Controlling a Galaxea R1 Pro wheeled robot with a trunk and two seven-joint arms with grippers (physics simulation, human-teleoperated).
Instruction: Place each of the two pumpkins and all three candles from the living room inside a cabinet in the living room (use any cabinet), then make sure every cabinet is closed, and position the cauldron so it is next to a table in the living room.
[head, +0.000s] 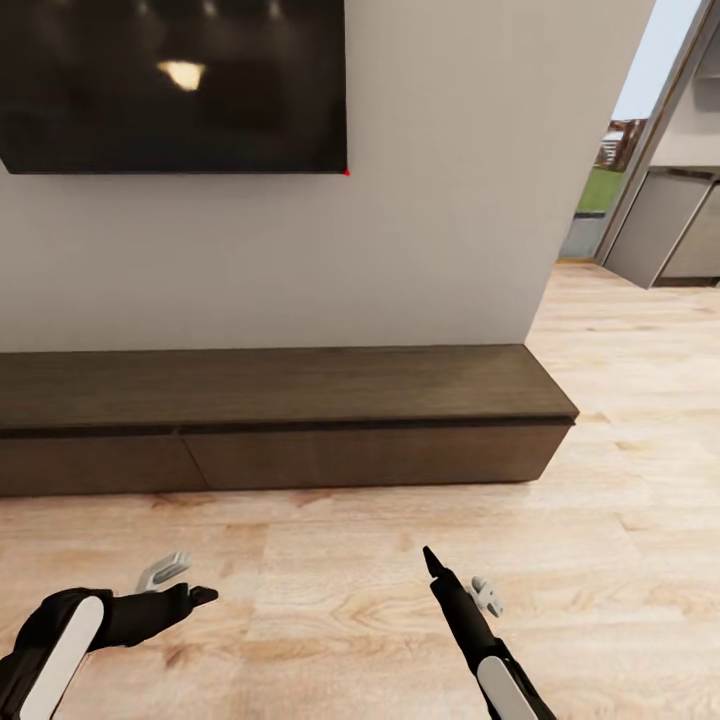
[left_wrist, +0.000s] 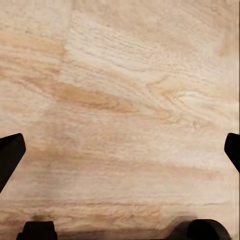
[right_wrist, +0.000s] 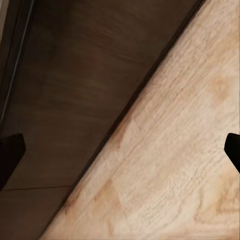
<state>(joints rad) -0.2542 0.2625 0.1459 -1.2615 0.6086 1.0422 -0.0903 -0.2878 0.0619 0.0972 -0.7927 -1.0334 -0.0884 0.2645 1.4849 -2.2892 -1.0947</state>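
We face the cabinet (head: 285, 415) at 12 o'clock, drawers closed against the wall (head: 440, 200). Our left gripper (left_wrist: 120, 150) and right gripper (right_wrist: 120, 150) hang released and empty above the floor (head: 330, 600).

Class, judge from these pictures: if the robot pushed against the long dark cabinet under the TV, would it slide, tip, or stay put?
The cabinet would probably stay put: it looks long, low and flat on the floor. Tipping seems unlikely with the wall directly behind it. Its closed fronts look rigid.
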